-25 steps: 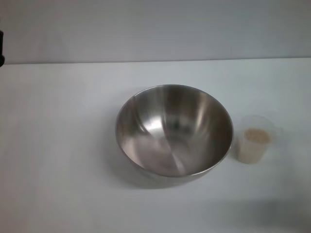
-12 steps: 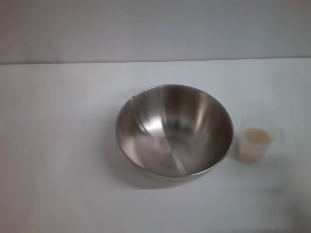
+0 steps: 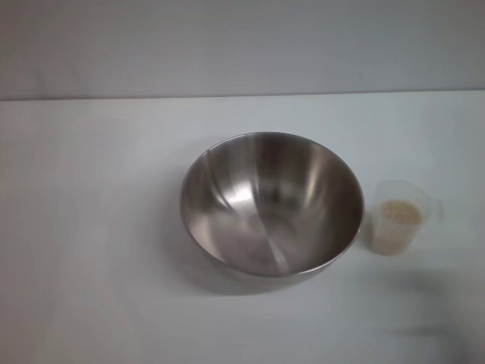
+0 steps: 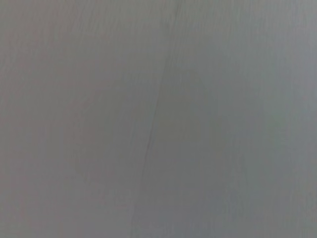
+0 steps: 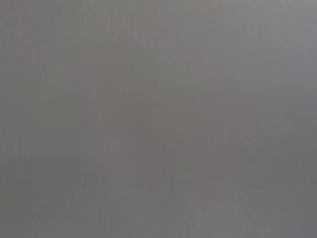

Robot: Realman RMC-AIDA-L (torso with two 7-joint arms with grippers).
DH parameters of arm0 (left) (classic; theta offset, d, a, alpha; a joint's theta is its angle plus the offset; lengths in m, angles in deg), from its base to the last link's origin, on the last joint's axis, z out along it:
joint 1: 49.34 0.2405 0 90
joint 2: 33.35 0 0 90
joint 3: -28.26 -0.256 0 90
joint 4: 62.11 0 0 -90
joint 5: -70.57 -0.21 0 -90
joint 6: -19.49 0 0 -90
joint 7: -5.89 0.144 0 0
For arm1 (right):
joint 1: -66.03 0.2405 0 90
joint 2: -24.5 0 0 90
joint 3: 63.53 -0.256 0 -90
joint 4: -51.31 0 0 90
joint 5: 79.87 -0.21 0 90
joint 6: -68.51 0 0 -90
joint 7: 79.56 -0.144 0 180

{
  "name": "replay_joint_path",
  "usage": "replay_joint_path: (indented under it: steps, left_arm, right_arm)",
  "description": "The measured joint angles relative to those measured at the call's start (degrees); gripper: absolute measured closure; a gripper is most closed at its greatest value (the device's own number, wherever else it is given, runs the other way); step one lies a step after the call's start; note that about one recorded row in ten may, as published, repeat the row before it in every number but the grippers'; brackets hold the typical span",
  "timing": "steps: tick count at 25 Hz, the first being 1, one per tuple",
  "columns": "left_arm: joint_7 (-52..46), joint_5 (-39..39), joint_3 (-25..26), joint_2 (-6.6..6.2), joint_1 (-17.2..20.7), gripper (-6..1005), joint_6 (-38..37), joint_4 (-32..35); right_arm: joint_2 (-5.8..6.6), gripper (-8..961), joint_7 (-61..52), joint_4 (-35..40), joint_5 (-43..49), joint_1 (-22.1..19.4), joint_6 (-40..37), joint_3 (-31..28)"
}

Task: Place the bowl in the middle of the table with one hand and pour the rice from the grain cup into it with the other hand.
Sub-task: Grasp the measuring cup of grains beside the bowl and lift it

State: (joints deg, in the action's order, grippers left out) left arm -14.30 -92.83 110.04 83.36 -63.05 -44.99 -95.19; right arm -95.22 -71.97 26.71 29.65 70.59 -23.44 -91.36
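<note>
The large steel bowl stands upright near the middle of the white table in the head view, and its inside is bare. Just to its right stands the small clear grain cup, upright, with a little gap between the two. The cup holds beige rice to a little over half. Neither gripper shows in any view. Both wrist views show only a plain grey surface.
The table's far edge runs straight against a pale grey wall. A faint shadow lies on the table at the front right, below the cup.
A dark object at the head view's far left edge, seen one second ago, has gone out of view. A faint shadow has grown at the front right. Bowl and cup have not moved.
</note>
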Motion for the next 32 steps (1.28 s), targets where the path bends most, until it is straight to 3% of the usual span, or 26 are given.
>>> replay_joint_path:
  steps: [10,32]
  left_arm:
    - [0.4,0.0,0.2,0.02,0.0,311,0.1,0.5]
    - [0.5,0.0,1.0,-0.25,0.0,311,-0.3,1.0]
  right_arm:
    - [0.04,385,3.1,-1.6,-0.2,-2.0,5.3,3.0]
    - [0.02,385,8.3,-1.6,-0.2,-0.1,14.8,4.4]
